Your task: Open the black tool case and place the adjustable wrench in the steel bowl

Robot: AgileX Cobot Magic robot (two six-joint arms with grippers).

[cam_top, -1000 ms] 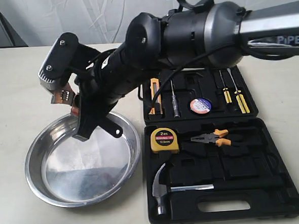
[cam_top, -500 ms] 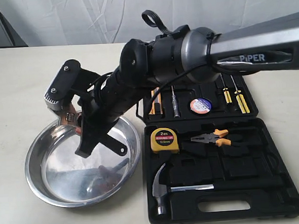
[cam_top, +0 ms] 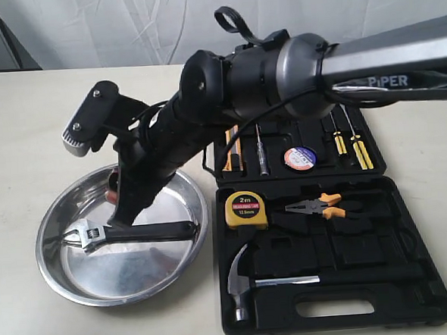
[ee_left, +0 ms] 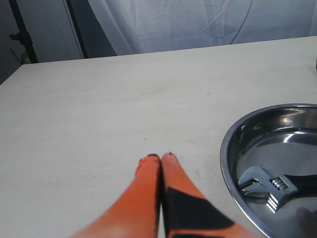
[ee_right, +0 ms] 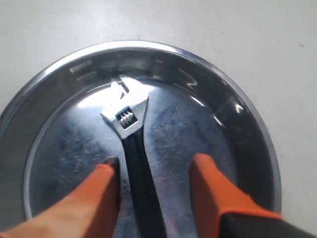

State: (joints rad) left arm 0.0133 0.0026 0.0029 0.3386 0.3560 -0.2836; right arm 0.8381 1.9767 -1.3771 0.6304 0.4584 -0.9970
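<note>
steel bowl (cam_top: 131,270): 1 | adjustable wrench (cam_top: 133,233): 1, inside | black tool case (cam_top: 381,258): 1

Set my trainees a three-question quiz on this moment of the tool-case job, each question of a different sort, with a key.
1. Where does the small adjustable wrench with the silver head and black handle lie?
2. True or false: the right gripper is clamped on the wrench.
3. How does the left gripper stand? A. shut, holding nothing. B. open around the bowl's rim. C. closed on the wrench.

Key
1. Flat inside the wide, shiny, round steel bowl, beside the open black plastic tool case.
2. False: its jaws stand open on either side of the handle.
3. A.
</note>
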